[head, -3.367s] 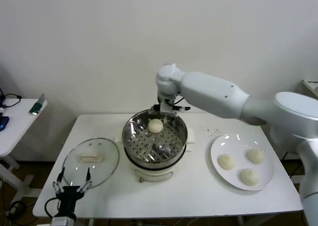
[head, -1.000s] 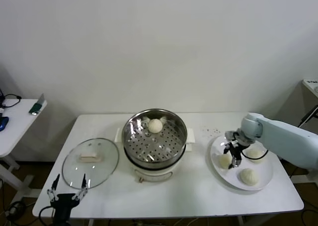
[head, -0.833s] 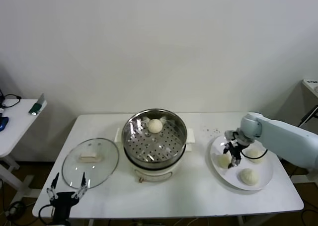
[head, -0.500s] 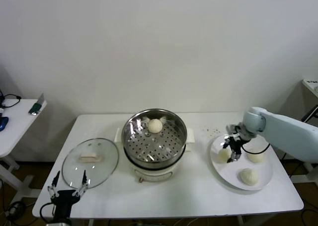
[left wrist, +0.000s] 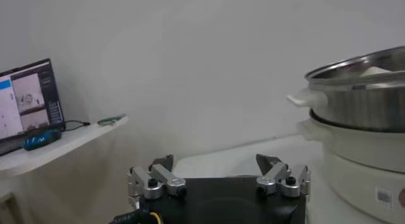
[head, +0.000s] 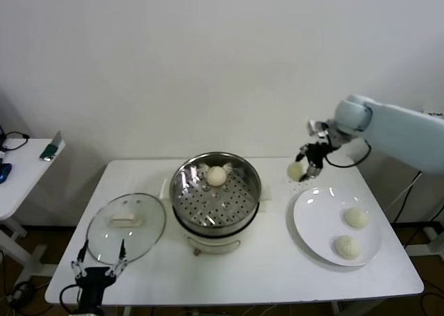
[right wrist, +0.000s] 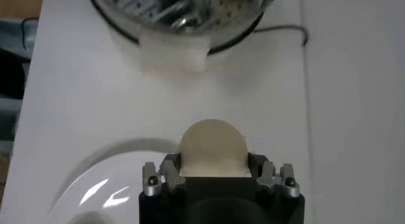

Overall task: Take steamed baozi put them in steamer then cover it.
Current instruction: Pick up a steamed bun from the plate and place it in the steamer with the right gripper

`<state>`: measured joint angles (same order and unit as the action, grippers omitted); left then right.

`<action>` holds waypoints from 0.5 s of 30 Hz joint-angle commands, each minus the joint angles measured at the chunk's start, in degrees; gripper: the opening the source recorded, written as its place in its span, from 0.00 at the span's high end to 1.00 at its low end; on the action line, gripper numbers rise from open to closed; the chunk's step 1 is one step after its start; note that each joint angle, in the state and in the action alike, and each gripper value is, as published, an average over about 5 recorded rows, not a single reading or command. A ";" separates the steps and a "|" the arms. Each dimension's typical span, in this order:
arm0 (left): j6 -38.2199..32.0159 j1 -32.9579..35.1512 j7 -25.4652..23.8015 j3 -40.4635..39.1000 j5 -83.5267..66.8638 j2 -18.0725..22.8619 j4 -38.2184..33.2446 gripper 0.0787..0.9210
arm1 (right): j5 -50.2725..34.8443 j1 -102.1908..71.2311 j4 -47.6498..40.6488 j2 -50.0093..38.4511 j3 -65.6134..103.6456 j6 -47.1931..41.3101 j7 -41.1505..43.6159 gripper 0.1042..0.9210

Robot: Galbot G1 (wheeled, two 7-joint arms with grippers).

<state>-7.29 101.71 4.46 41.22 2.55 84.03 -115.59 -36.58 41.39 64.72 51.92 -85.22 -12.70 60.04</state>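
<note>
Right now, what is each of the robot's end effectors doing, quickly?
Left end effector: open, empty, parked near the table's front edge by the cover.
Right end effector: shut on a baozi, raised above the plate.

desk [head: 277, 271]: white, rectangular, set against a pale wall
steamer [head: 216, 191]: steel pot on a white base, standing on the desk at its middle
cover [head: 126, 226]: glass lid with cream handle, flat on the desk left of the steamer, just beside it
plate [head: 320, 226]: white, round, flat on the desk right of the steamer, apart from it
</note>
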 commanded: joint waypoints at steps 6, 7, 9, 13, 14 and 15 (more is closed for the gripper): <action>-0.05 0.23 -0.04 -0.48 0.69 -0.27 -0.54 0.12 | -15.44 7.49 -2.23 21.09 -3.04 -2.82 -2.11 0.30; -0.05 0.36 -0.21 -0.51 0.63 -0.29 -0.61 0.12 | -15.69 6.79 -2.55 22.21 -2.82 -3.05 -2.42 0.30; -0.08 0.68 -0.63 -0.56 0.49 -0.39 -0.73 0.12 | -16.10 5.23 -3.46 24.61 -2.53 -3.43 -2.99 0.30; -0.26 0.99 -1.03 -0.58 0.33 -0.54 -0.70 0.12 | -16.11 2.48 -5.63 28.67 -2.41 -3.67 -3.42 0.30; -0.29 0.97 -1.02 -0.59 0.28 -0.51 -0.66 0.12 | -16.11 1.89 -6.13 29.50 -2.52 -3.69 -3.46 0.30; -0.32 0.95 -1.02 -0.59 0.24 -0.47 -0.61 0.12 | -16.08 1.28 -6.65 30.40 -2.71 -3.69 -3.49 0.30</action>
<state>-7.51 102.47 3.94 40.65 2.85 83.49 -116.22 -48.74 44.72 61.03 70.99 -87.10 -15.43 57.45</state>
